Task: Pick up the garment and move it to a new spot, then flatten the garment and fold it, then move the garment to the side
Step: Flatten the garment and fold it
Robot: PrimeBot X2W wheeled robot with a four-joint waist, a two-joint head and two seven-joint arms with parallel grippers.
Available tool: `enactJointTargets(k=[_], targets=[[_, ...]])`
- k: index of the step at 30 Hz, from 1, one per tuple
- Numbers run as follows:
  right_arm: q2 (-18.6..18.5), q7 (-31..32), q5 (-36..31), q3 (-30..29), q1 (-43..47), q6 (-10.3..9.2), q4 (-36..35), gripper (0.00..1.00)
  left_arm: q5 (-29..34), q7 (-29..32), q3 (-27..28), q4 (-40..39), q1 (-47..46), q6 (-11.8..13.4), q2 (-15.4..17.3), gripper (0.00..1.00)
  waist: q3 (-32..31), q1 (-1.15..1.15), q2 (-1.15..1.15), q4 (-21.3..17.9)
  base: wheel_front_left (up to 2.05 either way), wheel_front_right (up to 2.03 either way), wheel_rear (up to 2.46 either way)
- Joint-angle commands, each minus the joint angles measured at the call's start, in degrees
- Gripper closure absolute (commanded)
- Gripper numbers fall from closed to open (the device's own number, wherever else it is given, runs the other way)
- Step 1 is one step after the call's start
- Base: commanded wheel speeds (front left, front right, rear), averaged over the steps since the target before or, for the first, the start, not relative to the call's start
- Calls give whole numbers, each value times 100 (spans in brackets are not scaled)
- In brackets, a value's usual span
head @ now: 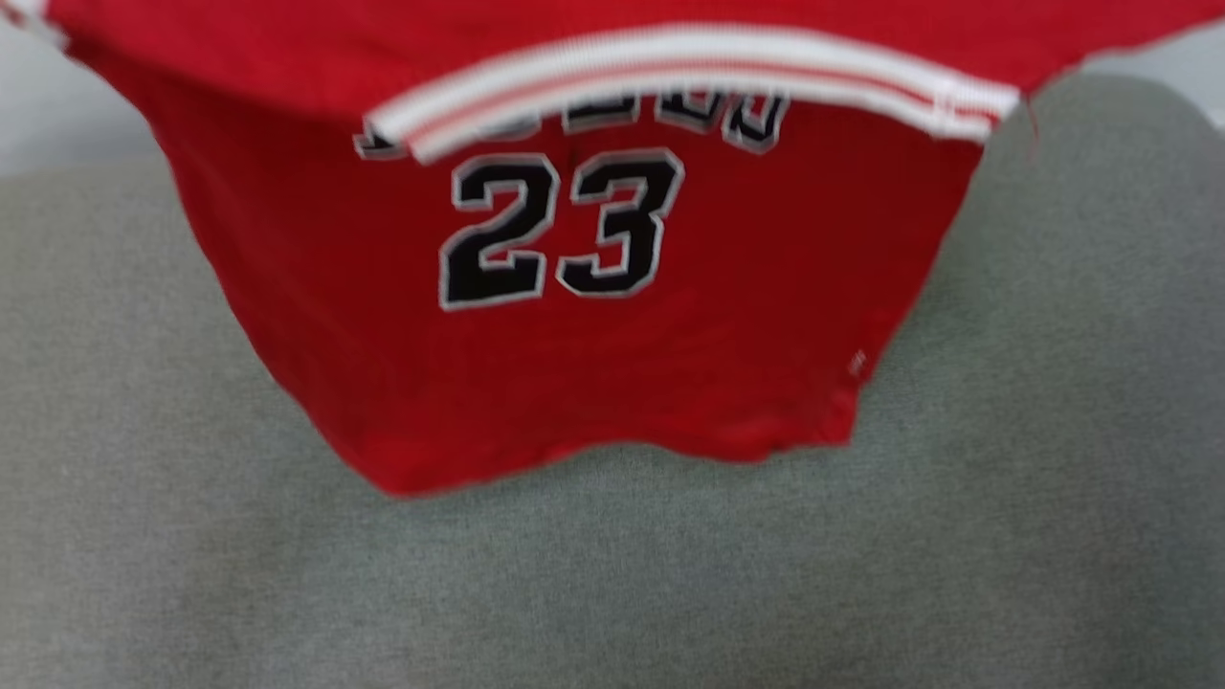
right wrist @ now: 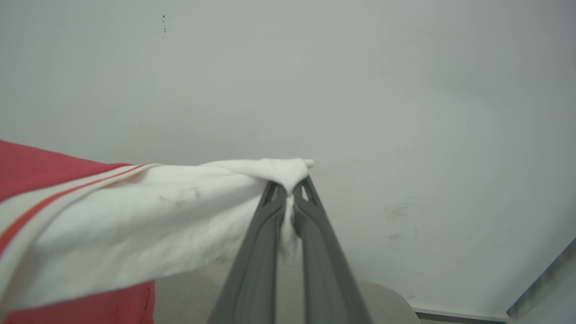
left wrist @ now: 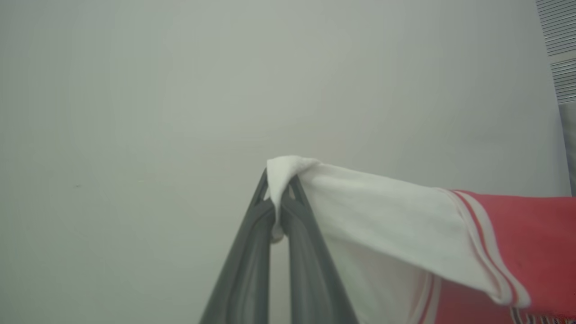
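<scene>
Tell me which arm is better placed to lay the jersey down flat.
Neither leads: the left hand and right hand each pinch a white sleeve, the jersey hanging spread between them over the grey upholstery. Lower both together.

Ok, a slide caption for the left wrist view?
Left gripper shut on a white sleeve of the red garment, held up before a pale wall.

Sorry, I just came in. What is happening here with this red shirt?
The robot holds the garment up with both arms. The left gripper is shut on one white sleeve, and the right gripper is shut on the other sleeve. The shirt hangs spread between them over the grey surface, with the "23" facing the head camera. It is not yet laid flat or folded.
</scene>
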Motion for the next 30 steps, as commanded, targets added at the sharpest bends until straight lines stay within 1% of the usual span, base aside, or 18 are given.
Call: enactJointTargets(k=[1,2,3,6,9,11,13,16,17,18,23,26,30], targets=[[-12,-142,-86,63,-330,-2,157,100,-12,-51,-65,244,-402,-53,99,100,412,0,0,32,0,0,0],[-9,-230,-144,107,-490,-2,263,100,9,-108,-116,405,-609,-84,129,100,528,0,0,42,0,0,0],[-9,-230,-144,107,-490,-2,263,100,9,-108,-116,405,-609,-84,129,100,528,0,0,42,0,0,0],[-45,-496,-299,210,-999,-3,614,100,62,-224,-339,898,-1259,-186,199,100,872,0,0,76,0,0,0],[135,-798,-413,76,-1560,-3,1065,100,174,-406,-610,1419,-1960,-305,235,100,1189,0,0,134,0,0,0],[121,-996,-576,134,-1956,-3,1326,100,219,-504,-763,1794,-2439,-380,248,100,1420,0,0,157,0,0,0],[183,-1202,-713,177,-2311,-3,1655,100,266,-601,-925,2192,-2909,-434,217,100,1609,0,0,173,0,0,0],[172,-1462,-946,349,-2876,-4,2119,100,362,-740,-1160,2715,-3639,-490,163,100,1896,0,0,199,0,0,0],[213,-1563,-1012,351,-3065,-4,2280,100,406,-815,-1241,2884,-3875,-504,113,100,1990,0,0,220,0,0,0],[292,-1797,-1182,316,-3455,-4,2602,100,550,-999,-1406,3229,-4345,-521,29,100,2178,0,0,265,0,0,0],[485,-2569,-1694,75,-4186,-4,3376,100,940,-1550,-1794,4120,-5191,-563,-237,100,2548,0,0,384,0,0,0],[582,-3013,-1893,4,-4290,-3,3812,100,1091,-2004,-1957,4637,-5349,-562,-466,100,2668,0,0,457,0,0,0],[560,-3400,-2083,233,-4007,-3,4317,100,1149,-2460,-2109,5269,-5118,-583,-703,100,2666,0,0,509,0,0,0]])
